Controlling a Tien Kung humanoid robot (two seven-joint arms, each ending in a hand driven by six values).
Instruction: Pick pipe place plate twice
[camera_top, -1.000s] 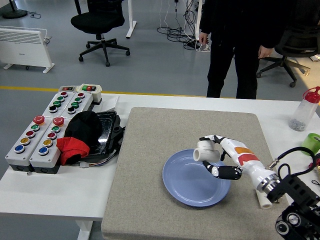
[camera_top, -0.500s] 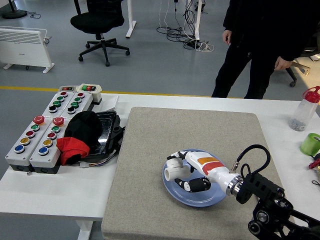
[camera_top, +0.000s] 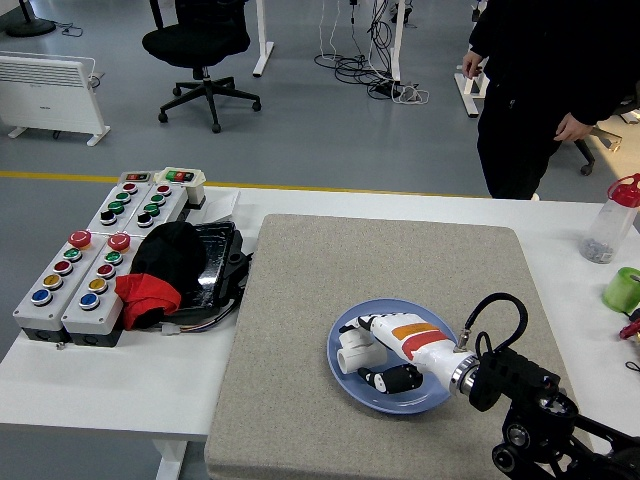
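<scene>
Right hand (camera_top: 385, 352) apparently releases pipe (camera_top: 352, 356), partly hidden

You see a white right hand (camera_top: 385, 350) with an orange stripe and black fingertips (camera_top: 400, 378), a silver wrist ring, black arm and looping cable.

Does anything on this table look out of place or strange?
Yes: a heap of black and red cloth lies over a black tray beside the button boxes. The right hand releases the white pipe on the blue plate normally.
</scene>
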